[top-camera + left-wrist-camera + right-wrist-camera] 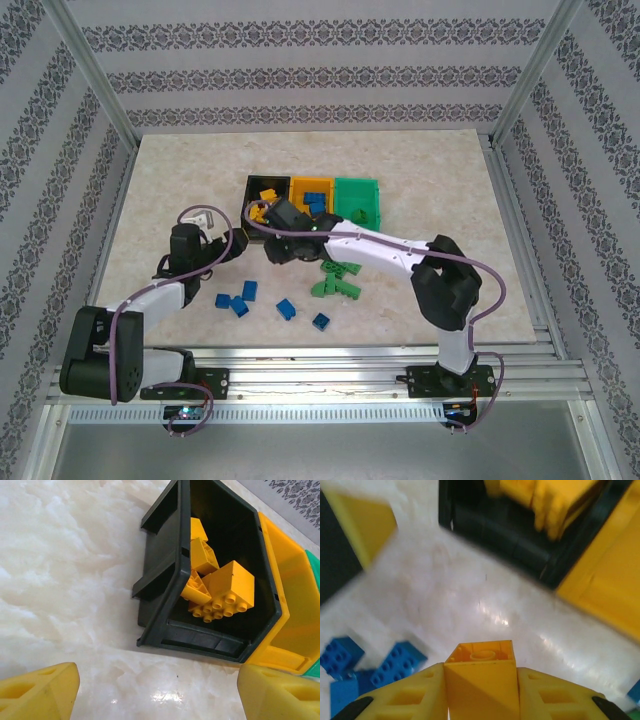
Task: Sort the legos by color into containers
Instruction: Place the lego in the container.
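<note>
Several yellow bricks (pixel 220 590) are lying inside the black bin (pixel 165 555), plain from the left wrist, while from above the right arm (pixel 385 252) is covering part of them. That arm is stretching leftward, wrist dipping in front of the black bin; the right jaws are pinching one yellow brick (pixel 480 680), its lower end cut off and the bin beyond blurred. Left of the black bin, the left arm (pixel 160 293) is bending inward, the left jaws standing wide with nothing between. Blue bricks (pixel 287 309) and green bricks (pixel 335 285) are lying on the desk (pixel 160 190) nearer than the black bin.
</note>
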Controlling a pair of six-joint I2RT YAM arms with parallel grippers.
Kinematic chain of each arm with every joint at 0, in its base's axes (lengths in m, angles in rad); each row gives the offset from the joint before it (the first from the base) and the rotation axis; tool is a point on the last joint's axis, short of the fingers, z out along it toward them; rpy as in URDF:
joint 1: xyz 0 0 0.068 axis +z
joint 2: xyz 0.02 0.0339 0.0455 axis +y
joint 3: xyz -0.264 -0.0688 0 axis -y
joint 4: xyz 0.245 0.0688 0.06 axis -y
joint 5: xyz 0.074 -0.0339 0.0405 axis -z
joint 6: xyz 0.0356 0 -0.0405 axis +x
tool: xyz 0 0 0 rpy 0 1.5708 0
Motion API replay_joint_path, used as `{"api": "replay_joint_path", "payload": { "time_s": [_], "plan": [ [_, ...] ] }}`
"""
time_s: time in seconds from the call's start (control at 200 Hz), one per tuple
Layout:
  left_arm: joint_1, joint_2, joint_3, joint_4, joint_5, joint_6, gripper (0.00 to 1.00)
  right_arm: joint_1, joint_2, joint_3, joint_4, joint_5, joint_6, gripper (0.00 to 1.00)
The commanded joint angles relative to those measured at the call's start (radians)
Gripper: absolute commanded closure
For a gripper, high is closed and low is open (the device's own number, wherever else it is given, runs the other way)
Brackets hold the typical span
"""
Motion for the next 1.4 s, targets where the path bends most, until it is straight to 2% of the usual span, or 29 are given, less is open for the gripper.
{"api": "replay_joint_path", "payload": {
  "time_s": [0.0, 0.38, 0.62, 1.084, 1.159, 1.314, 1.394],
  "plan": [
    [0.019, -0.034, -0.021, 0.041, -0.022, -0.019, 0.18, -0.035, 0.029, 0.094, 0.032, -0.001, -0.061, 0.66],
    [0.032, -0.04, -0.026, 0.052, 0.004, -0.037, 0.18, -0.134, 0.273, 0.428, -0.003, -0.026, -0.109, 0.66],
    [0.035, -0.043, -0.028, 0.062, 0.018, -0.043, 0.18, -0.147, 0.336, 0.47, -0.011, -0.015, -0.11, 0.66],
    [0.038, -0.037, -0.026, 0.064, 0.027, -0.043, 0.18, -0.169, 0.522, 0.702, -0.074, -0.043, -0.091, 0.65],
    [0.038, -0.04, -0.026, 0.063, 0.028, -0.043, 0.18, -0.173, 0.551, 0.743, -0.086, -0.05, -0.086, 0.63],
    [0.041, -0.041, -0.026, 0.063, 0.028, -0.043, 0.18, -0.175, 0.562, 0.779, -0.091, -0.115, -0.074, 0.49],
    [0.04, -0.042, -0.026, 0.064, 0.032, -0.042, 0.18, -0.163, 0.529, 0.751, -0.075, -0.112, -0.082, 0.48]
  ]
}}
